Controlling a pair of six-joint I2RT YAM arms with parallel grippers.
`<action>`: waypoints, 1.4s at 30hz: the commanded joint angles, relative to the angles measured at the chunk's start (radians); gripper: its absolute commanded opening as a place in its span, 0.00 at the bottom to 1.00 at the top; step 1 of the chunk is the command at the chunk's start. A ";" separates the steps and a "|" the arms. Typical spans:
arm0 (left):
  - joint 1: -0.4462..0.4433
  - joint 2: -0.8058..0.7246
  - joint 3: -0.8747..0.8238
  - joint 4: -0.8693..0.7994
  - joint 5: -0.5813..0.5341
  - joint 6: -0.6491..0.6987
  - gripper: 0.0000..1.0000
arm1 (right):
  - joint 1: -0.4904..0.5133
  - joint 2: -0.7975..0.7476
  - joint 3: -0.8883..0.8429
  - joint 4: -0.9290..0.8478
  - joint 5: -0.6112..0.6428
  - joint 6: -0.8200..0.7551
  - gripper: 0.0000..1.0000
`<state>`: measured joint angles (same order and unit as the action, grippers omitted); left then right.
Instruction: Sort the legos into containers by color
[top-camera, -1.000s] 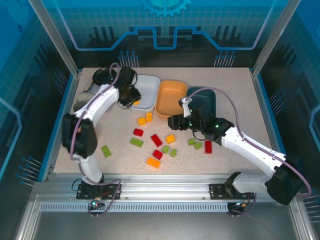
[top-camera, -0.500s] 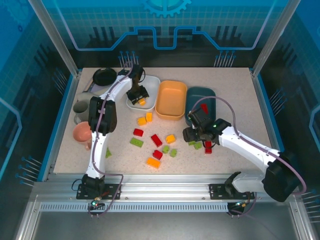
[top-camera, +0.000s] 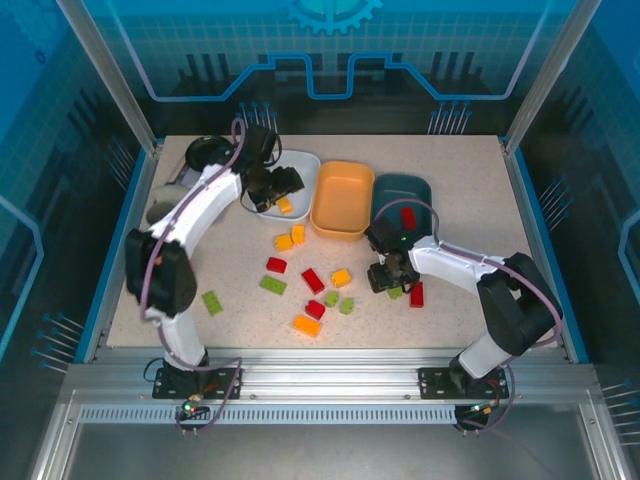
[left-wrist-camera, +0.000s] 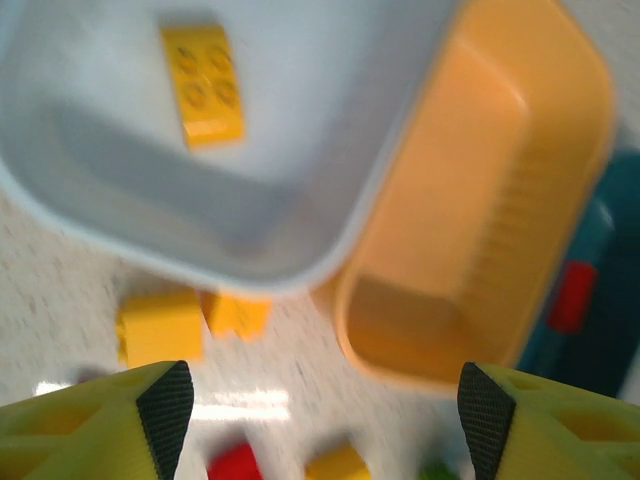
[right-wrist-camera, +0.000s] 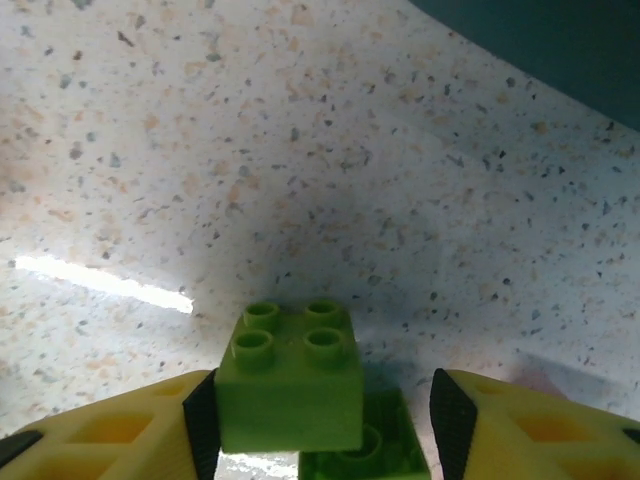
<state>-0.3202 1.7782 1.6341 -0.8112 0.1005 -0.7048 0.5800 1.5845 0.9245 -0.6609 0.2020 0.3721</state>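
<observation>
One yellow lego (left-wrist-camera: 203, 83), inside white dish (left-wrist-camera: 320, 130)

**Around the Work: Table, Pan, Enclosure**

A pale speckled tabletop (top-camera: 470, 190) spreads beneath both claws. A small round black pan (top-camera: 203, 152) sits to the left of the left claw (top-camera: 276, 186), partly hidden by the arm. On the right wrist camera, a bright streak of glare (right-wrist-camera: 100, 283) lies on the table just ahead of the right claw (top-camera: 392, 279). Blue see-through panels (top-camera: 330, 60) rise beyond both claws, and an aluminium rail (top-camera: 330, 385) runs well behind them.
</observation>
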 joint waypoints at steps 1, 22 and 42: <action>-0.051 -0.135 -0.173 0.089 0.069 -0.041 0.75 | -0.011 0.034 0.034 0.013 -0.029 -0.015 0.54; -0.131 -0.757 -0.703 0.085 -0.043 -0.242 0.73 | 0.052 0.009 0.337 -0.050 -0.034 -0.021 0.30; -0.125 -0.899 -0.765 -0.221 -0.170 -0.306 0.73 | -0.070 0.833 1.249 -0.280 -0.111 -0.004 0.40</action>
<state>-0.4442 0.8932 0.8799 -0.9516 -0.0364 -0.9894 0.5140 2.3806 2.0975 -0.8501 0.1226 0.3641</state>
